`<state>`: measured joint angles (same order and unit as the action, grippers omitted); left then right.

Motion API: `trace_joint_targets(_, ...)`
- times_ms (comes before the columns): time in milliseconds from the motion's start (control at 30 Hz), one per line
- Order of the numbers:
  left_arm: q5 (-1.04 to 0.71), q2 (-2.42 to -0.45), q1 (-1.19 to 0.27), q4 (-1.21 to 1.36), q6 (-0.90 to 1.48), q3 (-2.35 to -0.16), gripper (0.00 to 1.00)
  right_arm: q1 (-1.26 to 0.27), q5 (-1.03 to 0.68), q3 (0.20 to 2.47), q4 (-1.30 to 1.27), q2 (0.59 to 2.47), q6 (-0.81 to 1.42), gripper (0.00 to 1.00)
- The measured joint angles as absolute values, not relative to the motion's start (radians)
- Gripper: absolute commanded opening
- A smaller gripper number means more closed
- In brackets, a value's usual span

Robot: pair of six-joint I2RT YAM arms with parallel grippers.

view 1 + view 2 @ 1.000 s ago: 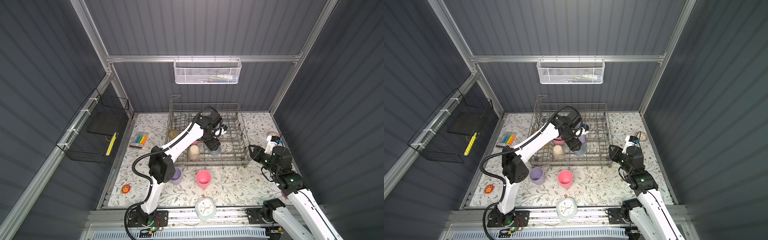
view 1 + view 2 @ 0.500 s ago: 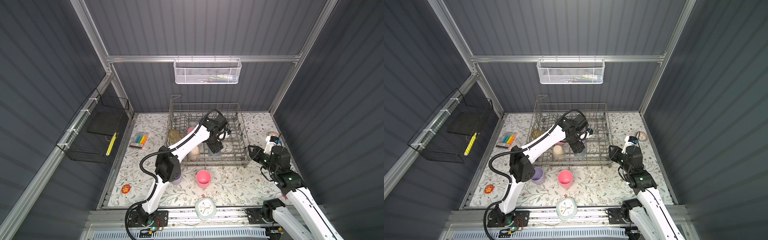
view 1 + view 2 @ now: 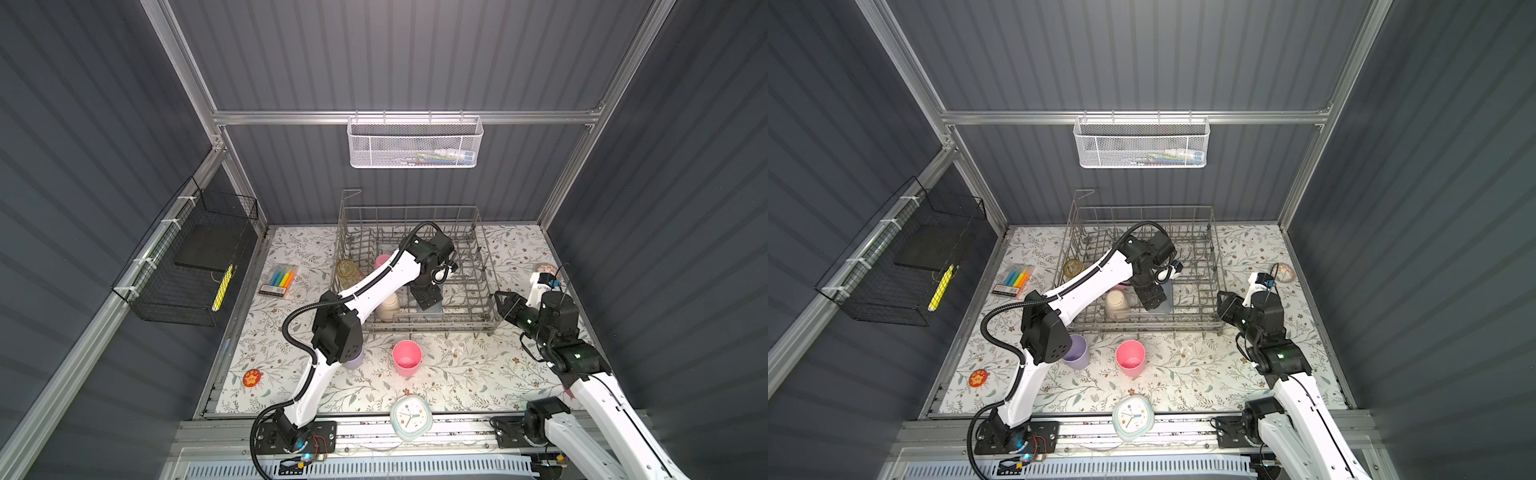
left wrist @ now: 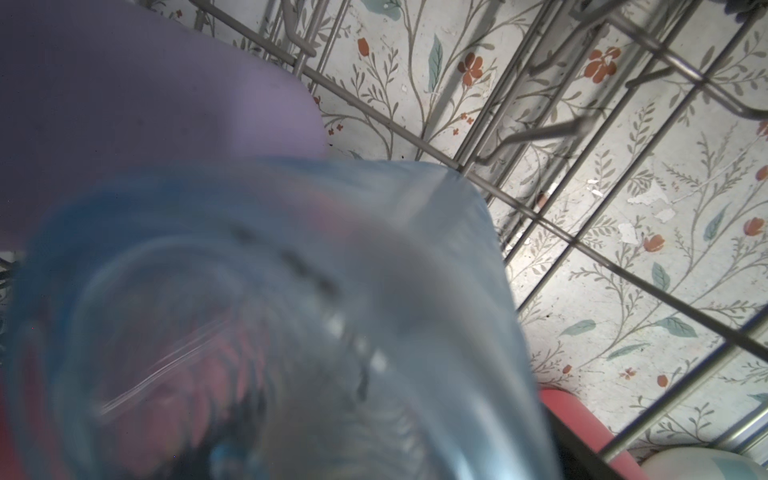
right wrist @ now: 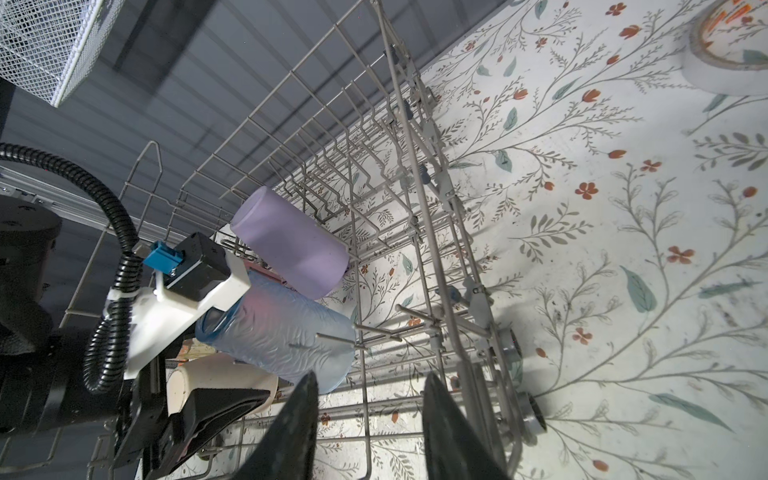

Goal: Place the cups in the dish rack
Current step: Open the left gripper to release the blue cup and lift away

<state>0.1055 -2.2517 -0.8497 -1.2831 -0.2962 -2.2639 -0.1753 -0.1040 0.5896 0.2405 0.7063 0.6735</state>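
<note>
My left tool reaches down inside the dish rack, close against the blue cup, which stands among the tines. One finger shows between that cup and the beige cup. The other finger is hidden, so I cannot tell whether I grip the blue cup or only straddle it. Past the blue cup, on the side away from that finger, a lilac cup stands just beside it. Farther along my forearm, a pink cup and a yellowish glass sit in the rack too.

My right tool hovers just outside the rack's side wall with its jaws apart and nothing between them. The wall wires stand between it and the blue cup. Behind it a tape roll lies on the counter.

In front of the rack, well apart from both tools, stand another pink cup, a second lilac cup under my left elbow, and a clock.
</note>
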Motion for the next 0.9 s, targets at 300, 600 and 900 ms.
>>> trace_joint_targets(300,0.130,-2.191,-0.850,-1.282,-0.295,-2.263,0.90,-0.171,-0.109,0.589,0.233,0.708,0.677,0.43)
trace_joint_targets(600,0.207,-2.059,-0.850,-1.266,-0.277,-2.248,0.89,-0.171,-0.110,0.589,0.233,0.681,0.676,0.43)
trace_joint_targets(900,0.215,-1.858,-0.850,-1.182,-0.208,-2.117,0.85,-0.171,-0.140,0.608,0.266,0.667,0.644,0.40)
